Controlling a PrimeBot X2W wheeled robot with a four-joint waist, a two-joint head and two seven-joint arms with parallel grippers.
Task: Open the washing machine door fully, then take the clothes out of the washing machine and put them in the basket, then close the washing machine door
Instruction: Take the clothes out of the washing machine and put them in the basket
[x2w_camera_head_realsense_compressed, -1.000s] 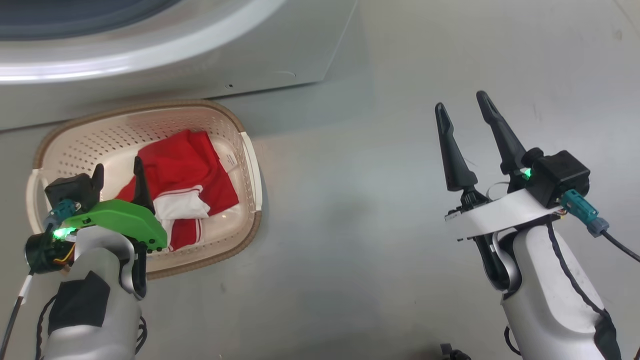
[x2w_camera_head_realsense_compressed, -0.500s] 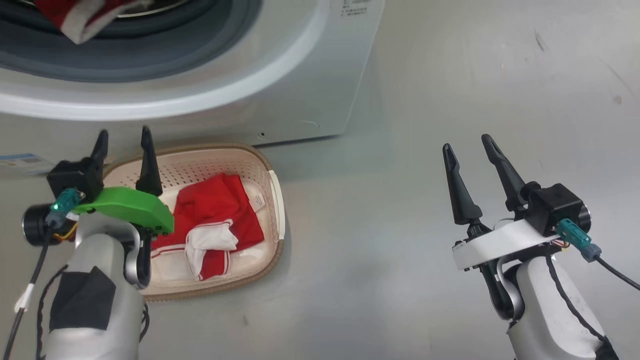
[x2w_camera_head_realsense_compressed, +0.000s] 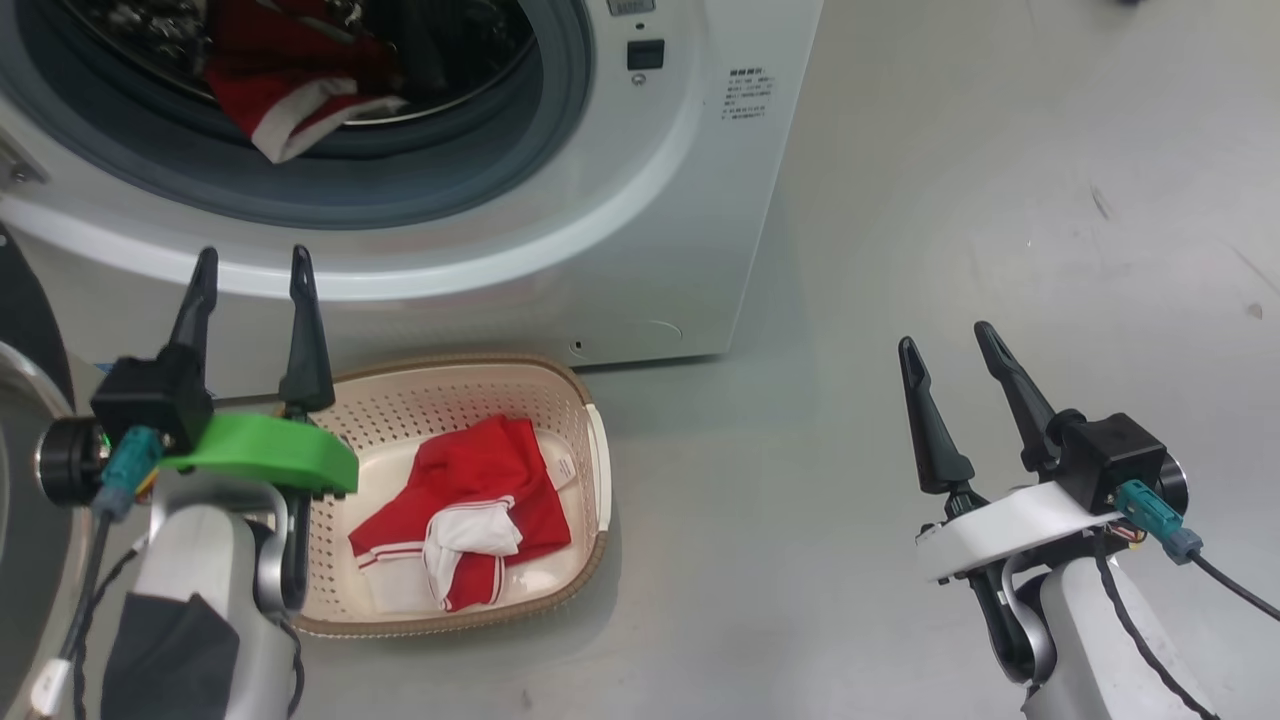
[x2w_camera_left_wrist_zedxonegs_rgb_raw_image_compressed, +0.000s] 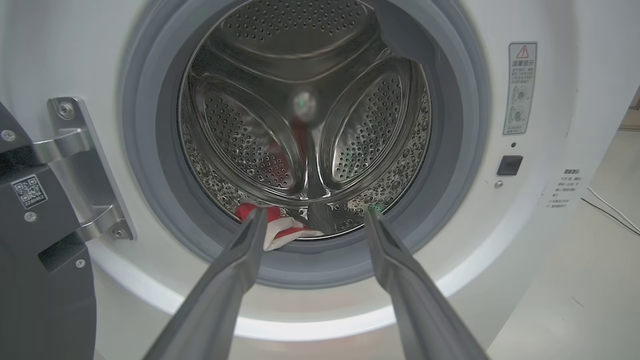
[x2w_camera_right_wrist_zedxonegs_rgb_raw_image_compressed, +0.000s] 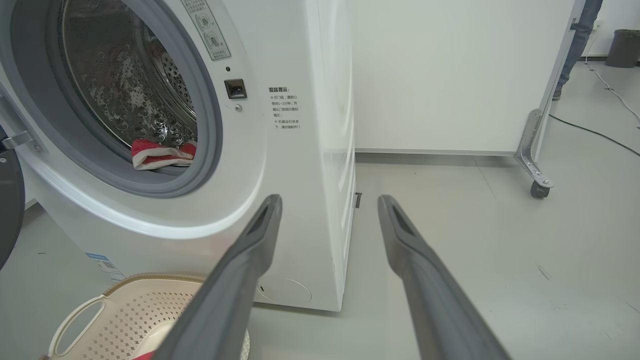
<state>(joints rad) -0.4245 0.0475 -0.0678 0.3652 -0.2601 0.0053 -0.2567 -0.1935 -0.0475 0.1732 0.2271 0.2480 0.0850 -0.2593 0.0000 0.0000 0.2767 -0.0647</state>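
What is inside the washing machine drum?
A red and white garment lies at the drum's front bottom edge; the steel above it is bare. The left gripper's finger covers one end, so its full extent cannot be seen.

warning-triangle sticker (x2w_camera_left_wrist_zedxonegs_rgb_raw_image_compressed: 522, 87) on washing machine (x2w_camera_left_wrist_zedxonegs_rgb_raw_image_compressed: 500, 225); print unreadable

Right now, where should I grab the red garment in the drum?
On the red garment, probably grip the white-trimmed fold at the drum lip, left gripper coming straight in from the front: that bunched edge lies nearest the opening.
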